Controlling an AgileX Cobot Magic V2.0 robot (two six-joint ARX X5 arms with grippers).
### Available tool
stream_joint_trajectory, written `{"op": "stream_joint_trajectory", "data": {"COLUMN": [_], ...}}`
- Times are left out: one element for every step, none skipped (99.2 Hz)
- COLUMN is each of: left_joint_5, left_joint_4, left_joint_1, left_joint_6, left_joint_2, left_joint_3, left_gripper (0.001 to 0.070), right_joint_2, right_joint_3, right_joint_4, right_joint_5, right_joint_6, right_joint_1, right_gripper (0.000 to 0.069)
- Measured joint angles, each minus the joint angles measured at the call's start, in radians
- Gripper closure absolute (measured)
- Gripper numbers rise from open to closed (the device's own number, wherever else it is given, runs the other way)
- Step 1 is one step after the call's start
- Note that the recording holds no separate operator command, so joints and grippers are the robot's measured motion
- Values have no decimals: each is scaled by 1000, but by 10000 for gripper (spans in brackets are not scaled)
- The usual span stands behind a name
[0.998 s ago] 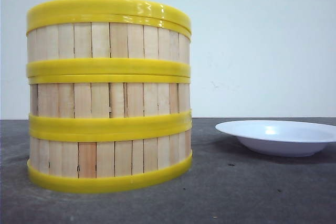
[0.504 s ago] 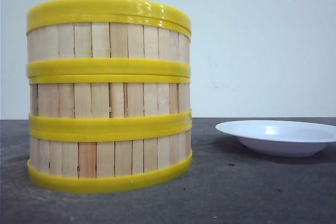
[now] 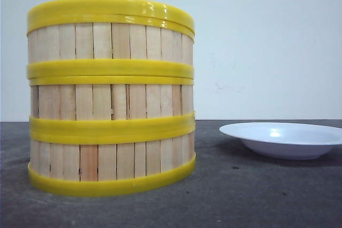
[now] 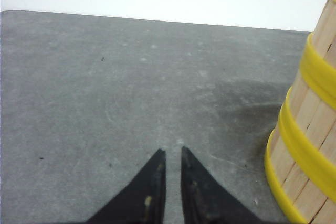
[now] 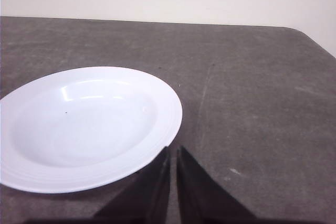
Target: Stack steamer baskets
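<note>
Three steamer baskets (image 3: pixel 111 97) stacked in one straight column on the table (image 3: pixel 256 196), left of the plate (image 3: pixel 283 139). Looks done, nothing left. Left gripper (image 4: pixel 171 156) beside the stack, nearly closed, empty. Right gripper (image 5: pixel 172 153) by the plate, same.

No readable text, label, brand or number shows anywhere.

Plate (image 3: pixel 283 138) cut off at right edge in front view; in right wrist view its near-left rim runs off frame. Stack of baskets (image 4: pixel 310 145) only partly in left wrist view, top and far side cut by edge. Basket insides hidden in front view. Both arms out of front view.
</note>
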Motion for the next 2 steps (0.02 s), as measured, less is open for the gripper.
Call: {"op": "stream_joint_trajectory", "data": {"left_joint_5": [0, 0], "left_joint_4": [0, 0], "left_joint_1": [0, 0], "left_joint_6": [0, 0], "left_joint_2": [0, 0], "left_joint_3": [0, 0], "left_gripper": [684, 684], "right_joint_2": [0, 0], "right_joint_3": [0, 0], "right_joint_4": [0, 0], "right_joint_5": [0, 0], "right_joint_6": [0, 0], "right_joint_1": [0, 0], "right_gripper": [672, 672]}}
